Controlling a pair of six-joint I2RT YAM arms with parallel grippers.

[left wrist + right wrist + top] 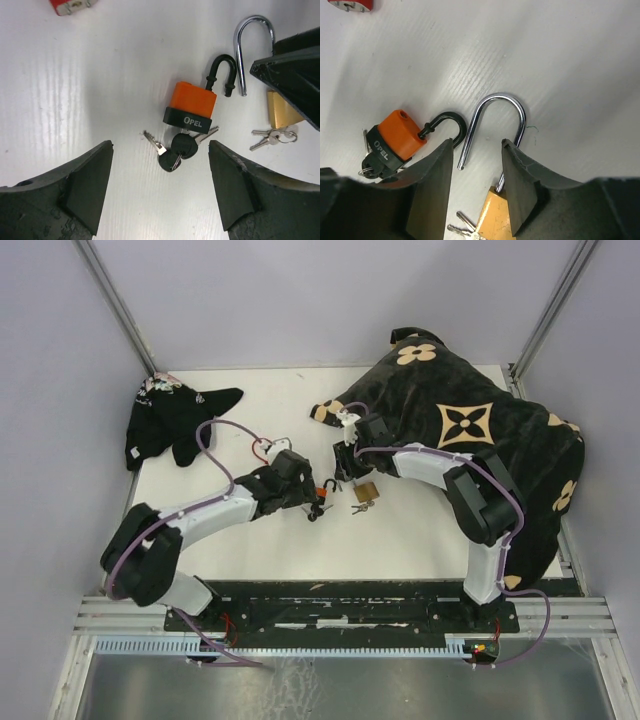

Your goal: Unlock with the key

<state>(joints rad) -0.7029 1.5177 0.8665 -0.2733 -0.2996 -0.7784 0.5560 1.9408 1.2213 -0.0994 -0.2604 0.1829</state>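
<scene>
An orange-and-black padlock (pixel 192 105) lies flat on the white table with its black shackle (pixel 222 75) swung open. Black-headed keys (pixel 179 149) hang at its base, one seated in the keyhole. My left gripper (pixel 160 145) stands open just short of those keys, with nothing between its fingers. To the right lies a brass padlock (pixel 492 215), its silver shackle (pixel 497 117) also open and small silver keys (pixel 462 226) at its bottom. My right gripper (pixel 477 145) hovers open over the brass lock, and the shackle's free end shows between its fingers. In the top view both grippers meet over the locks (pixel 330 488).
A large black cloth with tan flower marks (pixel 480 420) covers the table's right side, under the right arm. A small black patterned cloth (pixel 170 420) lies at the back left. A red lock (pixel 268 448) sits just behind the left gripper. Walls and frame posts enclose the table.
</scene>
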